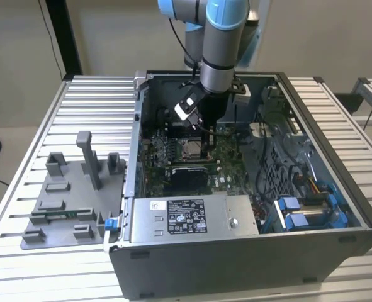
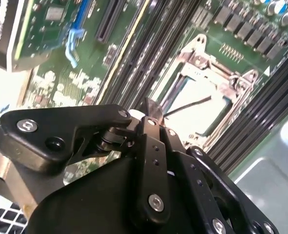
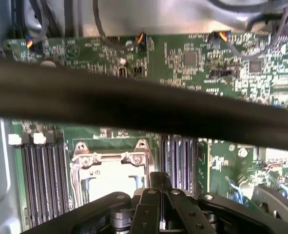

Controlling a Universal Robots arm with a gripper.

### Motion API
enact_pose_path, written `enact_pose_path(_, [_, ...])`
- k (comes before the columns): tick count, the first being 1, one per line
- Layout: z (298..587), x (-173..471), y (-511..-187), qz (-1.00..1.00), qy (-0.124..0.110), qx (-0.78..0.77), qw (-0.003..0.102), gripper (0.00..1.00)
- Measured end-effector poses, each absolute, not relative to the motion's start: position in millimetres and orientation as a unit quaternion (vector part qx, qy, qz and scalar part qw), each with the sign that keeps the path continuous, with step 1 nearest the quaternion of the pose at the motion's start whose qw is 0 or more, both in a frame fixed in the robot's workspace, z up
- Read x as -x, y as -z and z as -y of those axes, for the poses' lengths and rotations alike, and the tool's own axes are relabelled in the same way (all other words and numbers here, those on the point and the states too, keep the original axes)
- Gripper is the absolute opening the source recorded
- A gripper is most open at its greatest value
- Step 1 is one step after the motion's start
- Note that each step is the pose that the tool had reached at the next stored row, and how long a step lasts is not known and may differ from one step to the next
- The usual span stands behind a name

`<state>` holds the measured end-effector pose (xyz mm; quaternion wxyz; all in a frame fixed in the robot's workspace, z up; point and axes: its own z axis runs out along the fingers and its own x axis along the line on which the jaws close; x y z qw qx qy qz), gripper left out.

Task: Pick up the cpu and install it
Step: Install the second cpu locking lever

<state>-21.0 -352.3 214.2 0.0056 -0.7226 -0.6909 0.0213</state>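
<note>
The cpu (image 1: 191, 148) is a small pale silver square lying flat inside the metal-framed socket (image 1: 190, 139) on the green motherboard (image 1: 226, 157) of the open computer case. Its pale top shows in both wrist views (image 2: 195, 100) (image 3: 112, 181), framed by the socket (image 2: 241, 80) (image 3: 80, 161), with a thin dark lever wire crossing it in the second wrist view. My gripper (image 1: 204, 133) hangs inside the case just above and beside the socket. The black fingers (image 2: 151, 109) (image 3: 158, 179) are pressed together at their tips, shut, with nothing between them.
A grey fixture tray (image 1: 66, 195) with upright blocks lies on the slatted table at the exterior view's left. In the case, a power supply (image 1: 186, 217) fills the front, with blue drive brackets (image 1: 305, 211) at the right. A thick black cable (image 3: 144, 107) crosses the first wrist view.
</note>
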Motion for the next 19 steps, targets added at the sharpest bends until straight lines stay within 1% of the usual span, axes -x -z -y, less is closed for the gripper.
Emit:
enact_pose_path(10, [352.0,0.2,-216.6,0.691,-0.023,0.723,0.004,0.00])
enact_pose_path(19, [345.9,6.1,-217.1,0.691,-0.023,0.723,0.004,0.00])
